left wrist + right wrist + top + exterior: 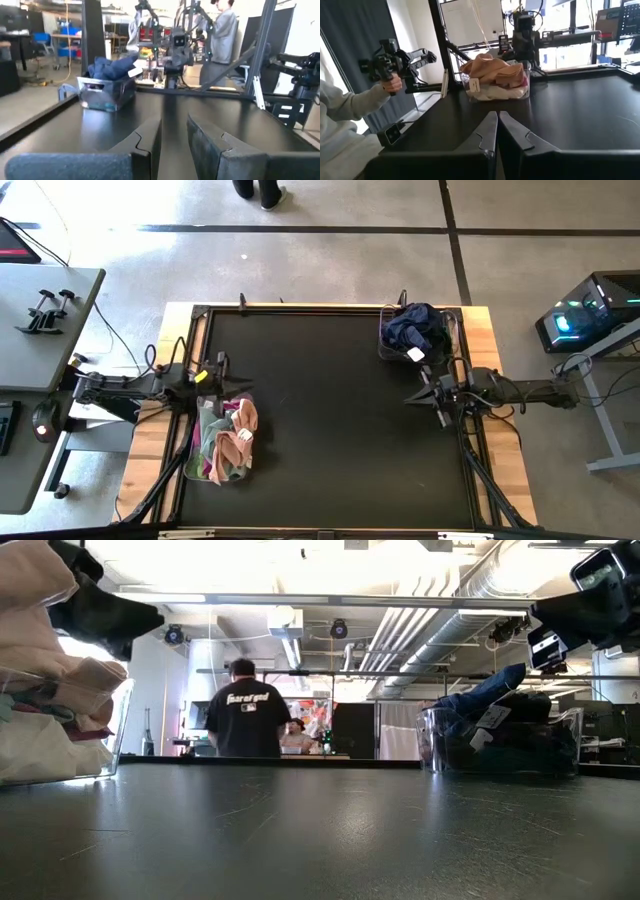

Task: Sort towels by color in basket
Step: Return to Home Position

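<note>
Left gripper [174, 127] hovers, jaws slightly apart and empty, over pink and pale soft towels [243, 420] in one clear plastic bin [118, 730]. Right gripper [497, 117], jaws together, sits beside navy soft towels [490, 692] in a second clear plastic bin [500, 752].

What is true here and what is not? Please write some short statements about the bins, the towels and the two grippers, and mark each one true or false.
1. The dark blue towels lie in the bin nearest the right arm. True.
2. The left gripper holds a pink towel. False: its jaws are open and empty, and the pink towel tops the pile in the other bin.
3. The right gripper has its jaws shut on nothing. True.
4. One towel lies loose on the table between the bins. False: every towel in view is in a bin.
</note>
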Controlling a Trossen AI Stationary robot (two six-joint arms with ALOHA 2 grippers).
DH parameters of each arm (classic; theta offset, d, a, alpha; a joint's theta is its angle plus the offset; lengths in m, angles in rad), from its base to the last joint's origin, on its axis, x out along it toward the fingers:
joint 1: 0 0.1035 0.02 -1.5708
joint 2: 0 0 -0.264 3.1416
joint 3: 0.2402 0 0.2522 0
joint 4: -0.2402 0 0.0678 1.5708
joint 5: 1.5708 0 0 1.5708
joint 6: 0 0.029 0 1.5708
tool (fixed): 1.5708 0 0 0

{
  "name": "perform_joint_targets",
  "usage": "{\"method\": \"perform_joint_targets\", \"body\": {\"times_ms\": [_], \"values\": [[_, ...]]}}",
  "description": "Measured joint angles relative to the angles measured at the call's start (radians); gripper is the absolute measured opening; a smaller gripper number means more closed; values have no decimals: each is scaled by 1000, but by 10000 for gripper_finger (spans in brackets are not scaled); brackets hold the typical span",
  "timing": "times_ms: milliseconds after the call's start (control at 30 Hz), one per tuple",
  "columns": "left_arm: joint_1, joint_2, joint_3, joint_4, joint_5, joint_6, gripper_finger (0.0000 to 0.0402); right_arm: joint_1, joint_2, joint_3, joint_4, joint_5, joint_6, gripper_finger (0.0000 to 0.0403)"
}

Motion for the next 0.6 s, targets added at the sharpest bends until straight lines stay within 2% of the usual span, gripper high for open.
{"method": "perform_joint_targets", "body": {"times_ms": [233,400,600], "values": [[0,0,1,-2,-6,0,78,0,0,0,0,1,1,4],[0,1,1,-30,-26,27,78,0,0,0,0,2,61,4],[0,6,1,-66,-38,-12,78,0,0,0,0,5,49,4]]}}
